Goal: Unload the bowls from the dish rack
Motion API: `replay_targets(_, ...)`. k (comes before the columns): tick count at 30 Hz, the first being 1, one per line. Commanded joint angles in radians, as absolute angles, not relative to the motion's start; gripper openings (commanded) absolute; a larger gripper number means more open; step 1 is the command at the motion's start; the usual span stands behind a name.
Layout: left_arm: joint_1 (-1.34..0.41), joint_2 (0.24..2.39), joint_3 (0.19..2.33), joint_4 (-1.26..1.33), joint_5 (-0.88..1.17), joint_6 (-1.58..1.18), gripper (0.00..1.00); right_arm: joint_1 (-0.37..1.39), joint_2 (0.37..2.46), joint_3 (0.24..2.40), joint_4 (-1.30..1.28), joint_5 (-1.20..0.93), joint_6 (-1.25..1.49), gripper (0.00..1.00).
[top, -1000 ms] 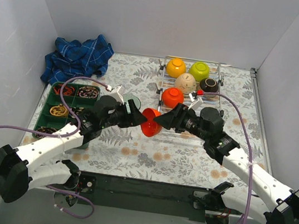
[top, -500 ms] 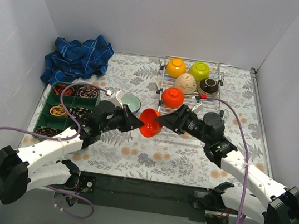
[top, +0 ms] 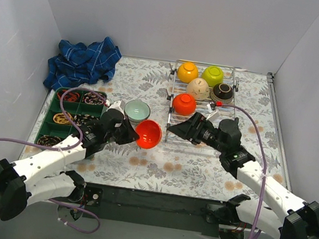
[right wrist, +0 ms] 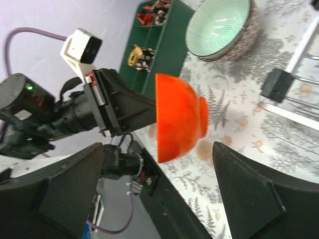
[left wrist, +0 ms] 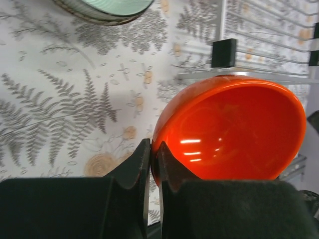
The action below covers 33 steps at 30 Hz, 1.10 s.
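Note:
My left gripper (top: 135, 135) is shut on the rim of a red-orange bowl (top: 148, 134) and holds it above the table, left of the dish rack (top: 233, 76). In the left wrist view the fingers (left wrist: 142, 162) pinch the bowl (left wrist: 234, 129) edge. The right gripper (top: 176, 129) stands open just right of that bowl, not touching it; the bowl (right wrist: 179, 117) hangs beyond its spread fingers (right wrist: 249, 184). The rack holds orange-yellow (top: 187, 71), lime green (top: 213, 75), beige (top: 198, 88), dark brown (top: 222, 91) and red-orange (top: 184, 104) bowls. A pale blue-green bowl (top: 137, 111) sits on the table.
A green compartment tray (top: 53, 104) with small items lies at the left, close to my left arm. A crumpled blue cloth (top: 84, 60) sits at the back left. The rack's black foot (right wrist: 279, 84) shows near the right gripper.
The right gripper has let go of the red-orange bowl, opened wide and drawn back right. The left gripper has shut on the bowl's rim and carried it slightly left.

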<state>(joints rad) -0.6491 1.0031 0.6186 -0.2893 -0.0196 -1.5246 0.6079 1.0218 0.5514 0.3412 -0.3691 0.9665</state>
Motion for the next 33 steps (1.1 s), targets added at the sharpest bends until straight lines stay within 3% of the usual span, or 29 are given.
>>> replay_targets(1, -0.647, 0.98, 0.69, -0.481, -0.178, -1.486, 0.0, 0.588, 1.006, 0.655, 0.19, -0.336, 0.806, 0.98)
replay_targets(9, -0.621, 1.127, 0.732, -0.594, -0.236, -1.431, 0.0, 0.577, 1.069, 0.765, -0.035, -0.253, 0.655, 0.98)
replay_targets(21, -0.514, 1.269, 0.781, -0.592, -0.178, -1.368, 0.01, 0.529, 1.199, 0.853, -0.087, -0.226, 0.598, 0.97)
replay_targets(25, -0.514, 1.261, 0.779, -0.6, -0.158, -1.368, 0.16, 0.497, 1.253, 0.9, -0.087, -0.206, 0.601, 0.98)
replay_targets(33, -0.514, 1.16, 0.828, -0.66, -0.149, -1.364, 0.59, 0.416, 1.406, 0.994, -0.081, -0.179, 0.643, 0.98)
